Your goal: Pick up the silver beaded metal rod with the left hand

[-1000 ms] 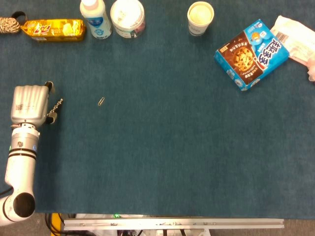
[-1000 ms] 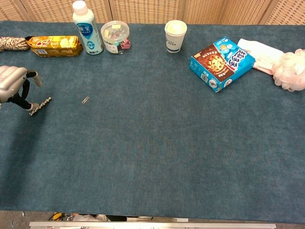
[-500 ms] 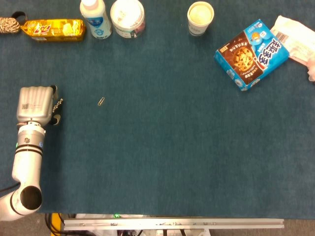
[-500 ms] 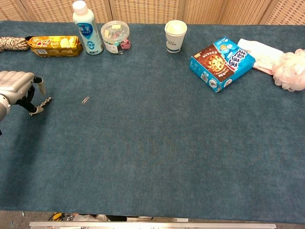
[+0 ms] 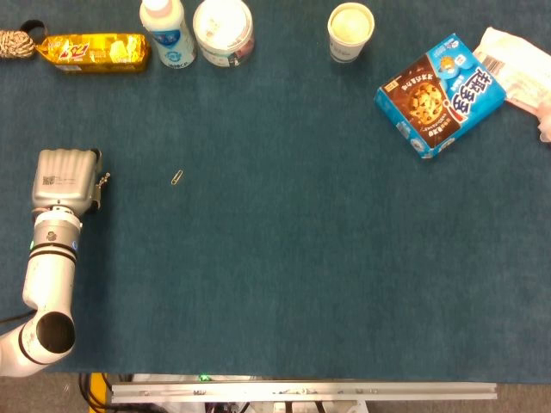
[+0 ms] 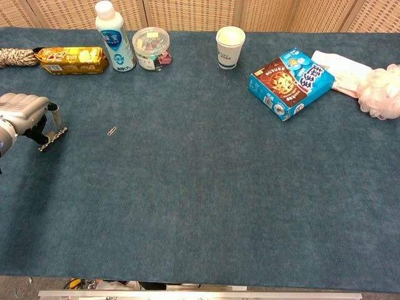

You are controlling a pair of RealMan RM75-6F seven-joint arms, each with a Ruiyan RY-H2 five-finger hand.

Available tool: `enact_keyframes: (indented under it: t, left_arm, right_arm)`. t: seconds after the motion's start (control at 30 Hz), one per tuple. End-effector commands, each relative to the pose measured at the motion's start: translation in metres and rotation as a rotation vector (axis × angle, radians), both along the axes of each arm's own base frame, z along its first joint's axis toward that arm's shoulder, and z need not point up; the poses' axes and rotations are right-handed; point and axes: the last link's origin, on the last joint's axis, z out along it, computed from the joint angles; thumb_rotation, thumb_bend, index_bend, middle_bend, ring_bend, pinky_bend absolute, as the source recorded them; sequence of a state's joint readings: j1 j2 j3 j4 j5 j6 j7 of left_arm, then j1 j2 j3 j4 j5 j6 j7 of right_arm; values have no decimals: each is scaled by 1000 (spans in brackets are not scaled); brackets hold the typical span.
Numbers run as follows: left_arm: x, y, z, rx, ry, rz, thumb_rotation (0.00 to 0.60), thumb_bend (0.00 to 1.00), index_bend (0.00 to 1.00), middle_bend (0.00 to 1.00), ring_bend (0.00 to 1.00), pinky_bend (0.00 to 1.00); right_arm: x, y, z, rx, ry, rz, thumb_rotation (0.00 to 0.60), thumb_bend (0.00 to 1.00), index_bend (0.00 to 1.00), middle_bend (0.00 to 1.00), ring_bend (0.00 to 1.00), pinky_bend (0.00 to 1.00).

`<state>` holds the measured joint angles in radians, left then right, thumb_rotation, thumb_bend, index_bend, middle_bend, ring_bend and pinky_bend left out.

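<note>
The silver beaded metal rod (image 6: 54, 138) lies slantwise on the blue cloth near the table's left edge. My left hand (image 6: 25, 114) hovers right over it. The fingers curl down onto the rod's left part, and the thumb (image 6: 55, 114) stands just above its far end with a small gap. In the head view the left hand (image 5: 65, 177) covers nearly all of the rod, and only the tip (image 5: 104, 179) peeks out at the hand's right side. The rod sits on the cloth and is not lifted. My right hand shows in neither view.
A paper clip (image 6: 112, 131) lies right of the rod. Along the far edge stand a yellow snack pack (image 6: 70, 59), a white bottle (image 6: 114, 36), a clear tub (image 6: 152, 47) and a paper cup (image 6: 230, 47). A blue cookie box (image 6: 290, 82) lies at the right.
The left hand has shifted right and slightly away from me, coming over the rod. The rod lies where it was a second ago.
</note>
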<state>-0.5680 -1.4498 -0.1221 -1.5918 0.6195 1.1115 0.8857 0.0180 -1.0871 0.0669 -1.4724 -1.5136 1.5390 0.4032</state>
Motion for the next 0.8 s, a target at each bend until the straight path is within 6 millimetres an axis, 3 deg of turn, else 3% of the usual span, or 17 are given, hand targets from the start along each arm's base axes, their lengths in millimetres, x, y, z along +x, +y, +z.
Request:
enact_keyframes:
  t: [0.03,0.5,0.8]
  left_arm:
    - [0,1,0,-11,15,6,600,440,363,729,804,947]
    - [2,5,-9,-72,51,24,600,449,360,729,804,947]
    - [11,-6,-12,-133,49,3,600,450,364,729,804,948]
  right_arm:
    - [0,0,0,0,-1,-2,600,151,430,516,395,364]
    - [-3,2,0,-4,0,-14,600,150,430,516,397,364]
    - [-4,5,1,-12,0,-20,600,150,430,516,397,364]
